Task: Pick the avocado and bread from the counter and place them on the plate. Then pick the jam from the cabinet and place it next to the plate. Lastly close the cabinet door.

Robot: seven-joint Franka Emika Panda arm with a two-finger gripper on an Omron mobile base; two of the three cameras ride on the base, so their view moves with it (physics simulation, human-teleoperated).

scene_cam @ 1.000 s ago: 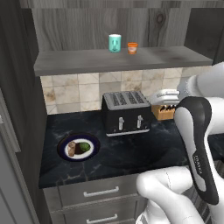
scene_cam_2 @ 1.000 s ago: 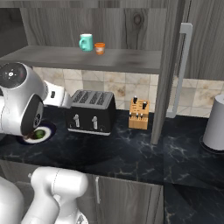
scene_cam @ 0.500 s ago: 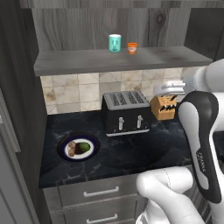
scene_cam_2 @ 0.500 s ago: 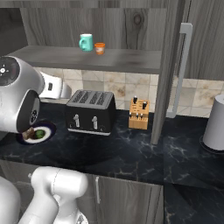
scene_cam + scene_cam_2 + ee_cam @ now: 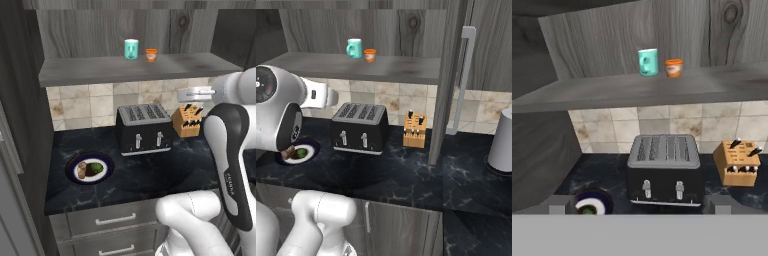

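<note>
The plate lies on the black counter at the left, with the bread and the avocado resting on it side by side. The small orange jam stands on the shelf of the open cabinet, just right of a teal cup; in the hand view the jam is high and centred. My gripper hovers in front of the toaster, below shelf level, open and empty, and it faces the toaster and shelf. Its fingertips stand wide apart. The cabinet door stands open, edge-on, with its silver handle.
A black toaster sits mid-counter with a wooden knife block to its right. A white canister stands far right. Grey drawers run under the counter. A tall dark panel bounds the left side.
The hand has risen a little in front of the toaster and the arm's elbow has lifted with it. The jaws stay open; plate, food and jam are unmoved.
</note>
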